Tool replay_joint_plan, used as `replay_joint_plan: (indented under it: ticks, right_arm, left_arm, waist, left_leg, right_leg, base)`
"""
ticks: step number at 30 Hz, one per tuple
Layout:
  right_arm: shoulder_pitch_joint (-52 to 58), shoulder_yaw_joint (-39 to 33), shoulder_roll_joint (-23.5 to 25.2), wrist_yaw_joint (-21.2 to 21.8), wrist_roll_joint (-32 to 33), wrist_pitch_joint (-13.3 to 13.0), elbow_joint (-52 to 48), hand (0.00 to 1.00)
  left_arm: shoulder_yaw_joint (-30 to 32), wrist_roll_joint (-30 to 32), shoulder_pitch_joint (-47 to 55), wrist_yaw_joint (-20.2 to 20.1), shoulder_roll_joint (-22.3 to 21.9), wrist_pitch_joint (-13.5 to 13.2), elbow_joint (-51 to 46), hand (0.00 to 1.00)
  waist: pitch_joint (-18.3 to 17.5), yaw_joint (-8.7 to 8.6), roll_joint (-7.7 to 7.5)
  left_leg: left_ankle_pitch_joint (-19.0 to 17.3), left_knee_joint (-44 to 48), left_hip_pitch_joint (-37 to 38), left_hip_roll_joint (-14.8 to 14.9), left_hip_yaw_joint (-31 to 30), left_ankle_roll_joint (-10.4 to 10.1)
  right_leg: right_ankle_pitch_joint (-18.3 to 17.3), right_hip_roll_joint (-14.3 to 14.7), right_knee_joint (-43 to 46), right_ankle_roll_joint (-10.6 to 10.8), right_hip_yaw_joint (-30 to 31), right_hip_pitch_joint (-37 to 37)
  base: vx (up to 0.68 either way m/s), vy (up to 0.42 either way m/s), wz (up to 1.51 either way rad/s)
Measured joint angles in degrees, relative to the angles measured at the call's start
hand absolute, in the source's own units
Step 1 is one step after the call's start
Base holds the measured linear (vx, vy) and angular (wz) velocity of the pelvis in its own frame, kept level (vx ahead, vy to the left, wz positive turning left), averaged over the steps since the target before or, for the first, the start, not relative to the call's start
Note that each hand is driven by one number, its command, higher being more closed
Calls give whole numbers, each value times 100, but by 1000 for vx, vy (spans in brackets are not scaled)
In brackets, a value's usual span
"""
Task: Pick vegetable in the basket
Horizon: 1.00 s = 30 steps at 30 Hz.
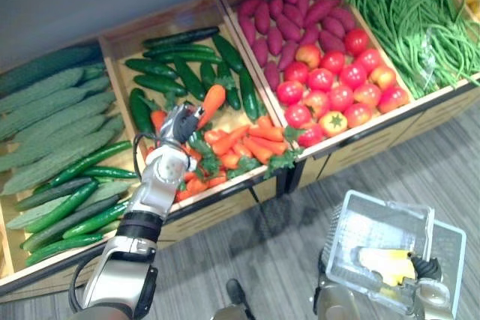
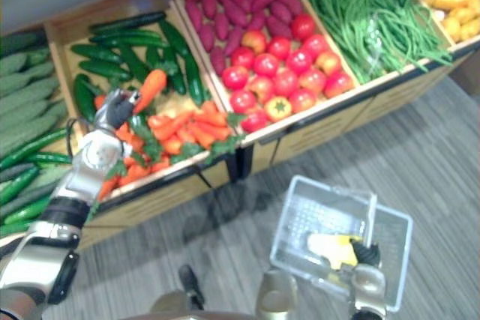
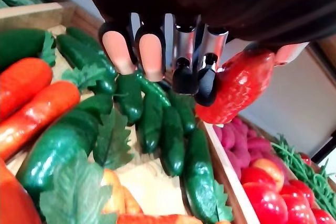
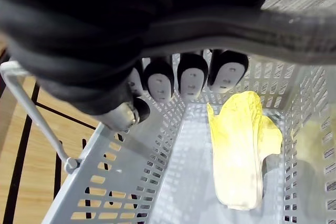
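Reaching over the wooden crate (image 1: 124,35), left hand (image 1: 178,125) raised, fingers pinching a carrot (image 1: 212,103) clear of the pile, its lower end hidden behind them. Holding the basket (image 1: 375,219) low, right hand (image 4: 191,80) fingers curled at its handle, grip partly hidden; leafy vegetable (image 4: 239,156) inside.

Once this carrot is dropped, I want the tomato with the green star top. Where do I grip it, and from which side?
Probably grip the tomato round its middle, fingers coming down from above on the aisle side: it sits calyx-up in the front row of its crate, red tomatoes crowding it behind and beside. The left hand holds the carrot, the right hand the basket.
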Motion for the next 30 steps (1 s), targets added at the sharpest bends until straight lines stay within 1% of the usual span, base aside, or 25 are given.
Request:
replay_joint_plan:
  ticks: [2,5,10,13,14,23,27,29,30]
  right_arm:
    - [27,-6,0,-2,-3,3,121,100]
    - [63,-8,4,-1,-6,21,159,100]
    - [94,-37,5,0,-18,30,184,100]
    - [117,-71,5,0,-28,35,337,100]
    - [115,-89,5,-2,-227,43,380,100]
    - [104,-114,-1,-2,-247,46,379,100]
    - [97,-168,-80,-2,-461,64,379,100]
    - [87,-170,-174,-1,-470,65,379,100]
    - [89,-170,-235,-1,-475,65,374,100]
  left_arm:
    - [42,98,208,70,0,8,-157,100]
    - [75,160,483,105,-5,10,-454,100]
    - [272,278,727,117,-9,24,-573,100]
    - [394,288,957,168,-10,25,-746,100]
    - [591,290,1088,316,-10,90,-907,100]
    - [752,322,1431,341,-10,88,-1547,100]
    - [884,328,1455,351,-168,81,-1862,100]
    - [883,327,1512,351,-219,47,-2082,100]
    - [870,327,1586,346,-223,-23,-2187,100]
  waist:
    - [-150,15,-11]
    - [-233,17,-3]
    - [-360,9,-7]
    - [-540,24,-34]
    - [-610,22,-55]
    - [-699,14,-79]
    - [-733,21,-115]
    - [-763,19,-130]
    - [-801,12,-131]
  left_leg:
    - [12,-6,-14,-24,-54,18]
    - [47,-15,-37,-35,-164,48]
    - [167,-130,-64,-36,-305,57]
    - [181,-158,-63,-36,-313,58]
    - [179,-163,-17,-39,-321,56]
    - [171,-165,22,-39,-308,48]
    - [171,-168,19,-41,-297,48]
    - [169,-168,20,-40,-284,46]
    - [167,-169,22,-39,-273,42]
  right_leg:
    - [-2,-25,-29,1,-59,33]
    - [-3,-41,-81,2,-173,112]
    - [-2,-39,-108,1,-322,159]
    - [6,-31,-164,9,-348,187]
    - [10,-30,-208,13,-378,266]
    - [35,-21,-275,21,-371,314]
    - [43,-17,-277,33,-308,309]
    - [47,-13,-277,37,-273,292]
    - [48,-8,-276,37,-256,282]
  base:
    - [-17,-8,10]
    - [-29,-15,19]
    - [-26,-18,15]
    - [30,-13,5]
    - [55,-20,2]
    - [6,-2,0]
    - [0,0,0]
    - [5,-9,-6]
    - [10,-12,-7]
